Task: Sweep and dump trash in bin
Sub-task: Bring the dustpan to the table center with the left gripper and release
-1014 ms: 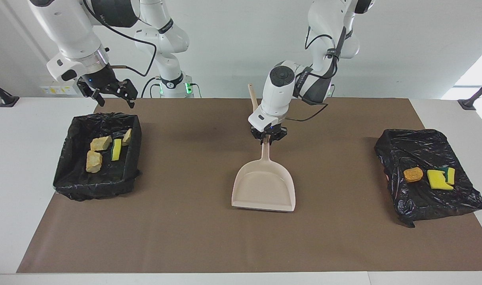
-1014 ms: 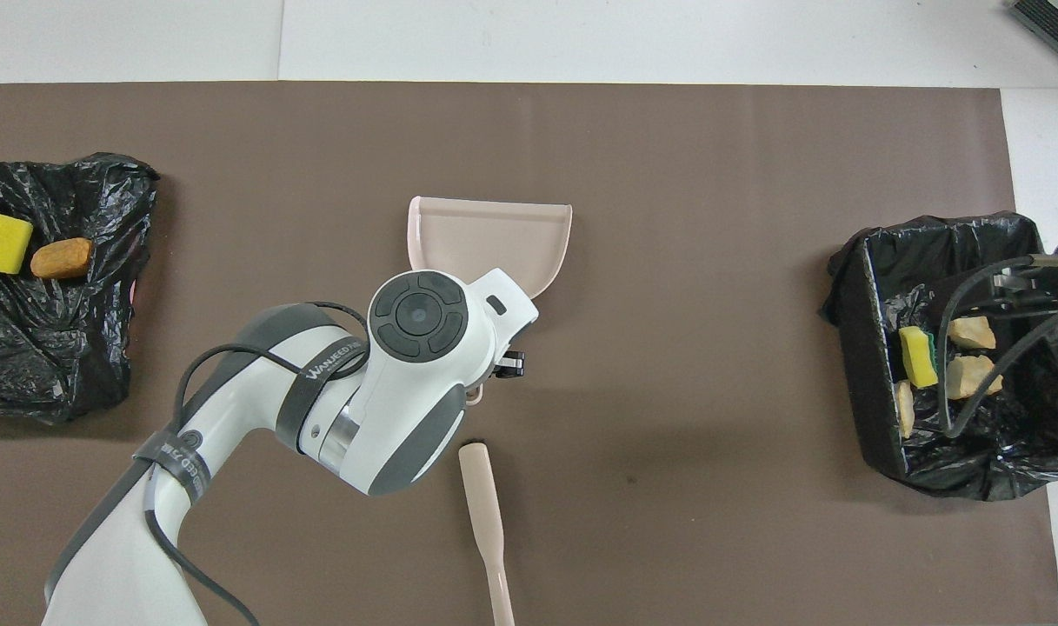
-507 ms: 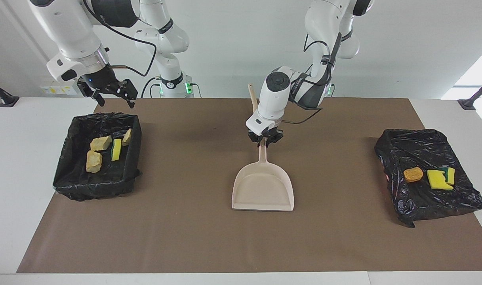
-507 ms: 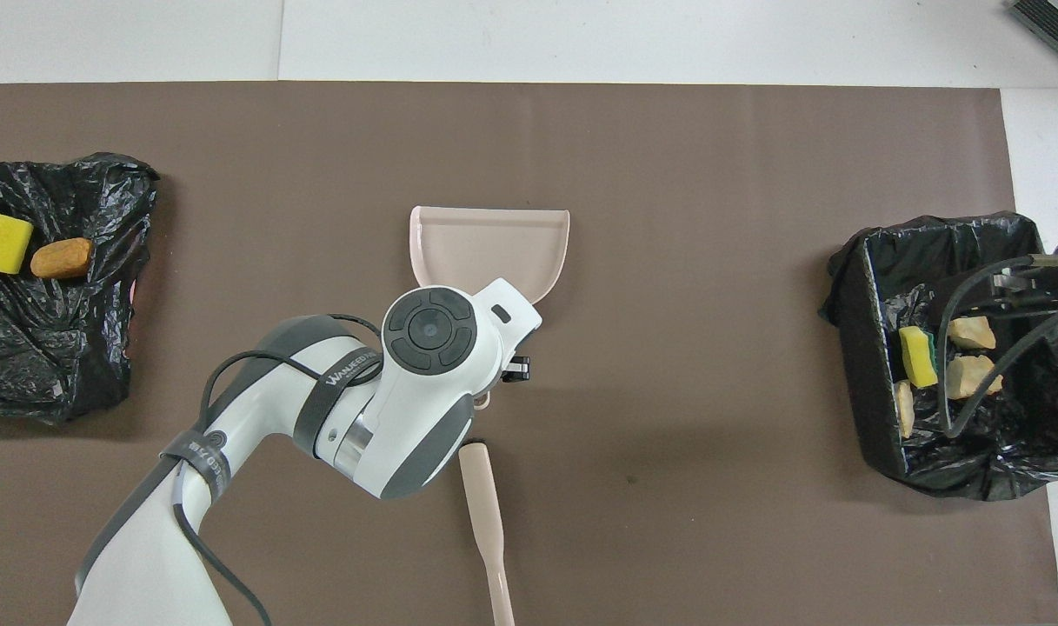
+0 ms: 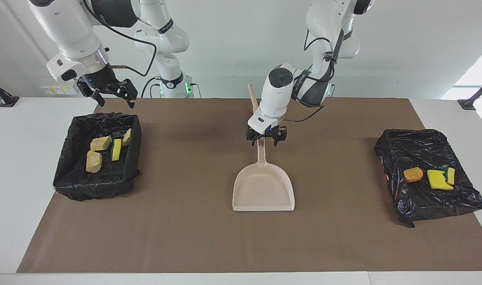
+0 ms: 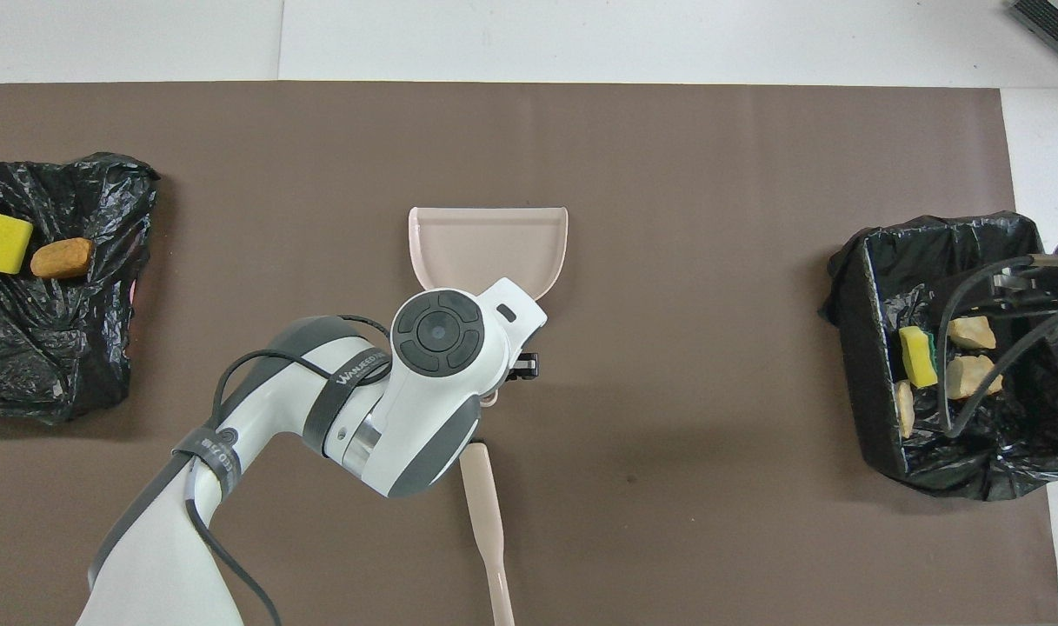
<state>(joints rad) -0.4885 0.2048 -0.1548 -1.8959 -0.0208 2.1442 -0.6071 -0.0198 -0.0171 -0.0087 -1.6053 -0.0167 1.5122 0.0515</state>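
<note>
Dustpan (image 5: 263, 188) lay flat on the brown mat (image 5: 209, 237) at mid-table, pan mouth toward the edge farthest from the robots, handle pointing toward them. Left gripper (image 5: 266, 136) hung over the tip of that handle with its fingers spread to either side of it — not pinching; the handle end showed between the open fingers. In the overhead view the left arm's wrist covered most of the handle, with only the pan (image 6: 489, 246) clear of it. A second beige handle, the brush (image 6: 485, 513), lay on the mat nearer the robots than the dustpan; its bristle end was out of sight. Right gripper (image 5: 113, 94) was up in the air over the middle of the black-lined bin (image 5: 78, 174) at the right arm's end of the table, fingers spread and holding nothing; that arm waited. Trash sat in two places. In the bin: two tan bread-like pieces (image 5: 94, 161), a smaller tan piece (image 5: 127, 136) against the wall, and a green-edged yellow sponge wedge (image 5: 116, 149) between them. At the left arm's end, on a flattened black bag (image 5: 423, 202) — a brown oval nugget (image 5: 413, 174) and just beside it a yellow sponge chunk (image 5: 437, 179) with another green-edged piece (image 5: 450, 175) touching it. I saw no scraps on the open mat or in the pan.
</note>
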